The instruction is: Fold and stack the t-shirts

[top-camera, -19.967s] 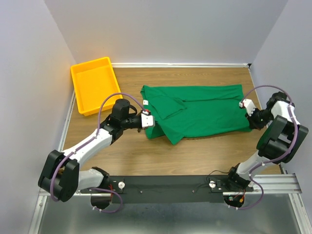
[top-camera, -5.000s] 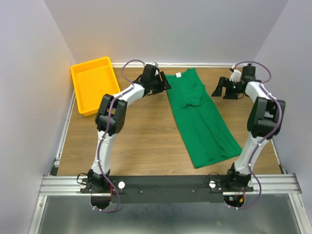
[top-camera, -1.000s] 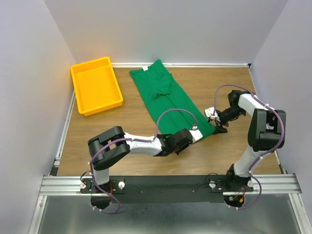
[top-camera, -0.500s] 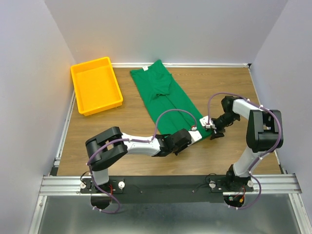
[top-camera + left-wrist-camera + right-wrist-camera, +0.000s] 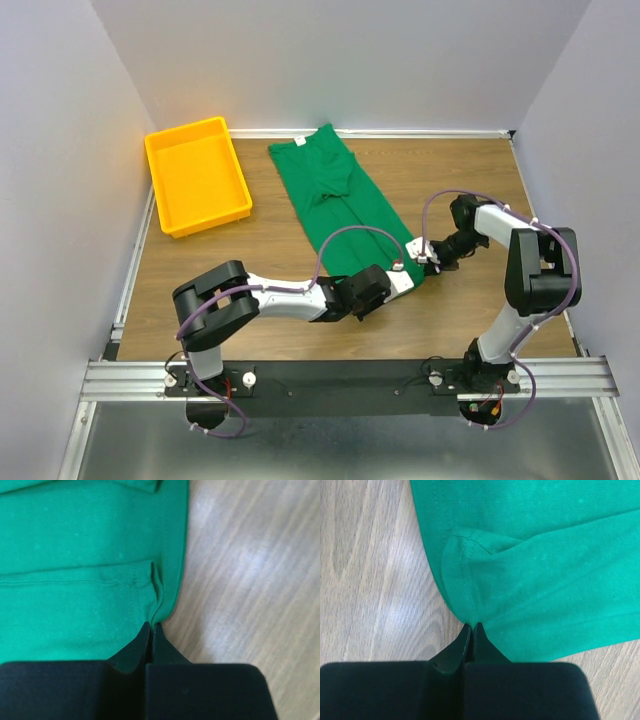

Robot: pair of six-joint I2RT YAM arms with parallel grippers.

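Calling for a level, matched lift toward the collar: near hem of the green t-shirt (image 5: 345, 205), stretched diagonally across the table (image 5: 250, 250), nipped by left gripper (image 5: 398, 279) and right gripper (image 5: 428, 256) side by side. From the left wrist, clamped tight on a hem corner, cloth just ahead. From the right wrist, likewise nipping the hem.

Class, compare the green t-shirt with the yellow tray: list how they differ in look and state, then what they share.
The t-shirt is soft green cloth lying flat in a long strip; the tray is yellow, with raised walls. The left hand and right hand pinch the t-shirt's near end; nothing touches the tray, which is empty. Both rest on the wooden table.
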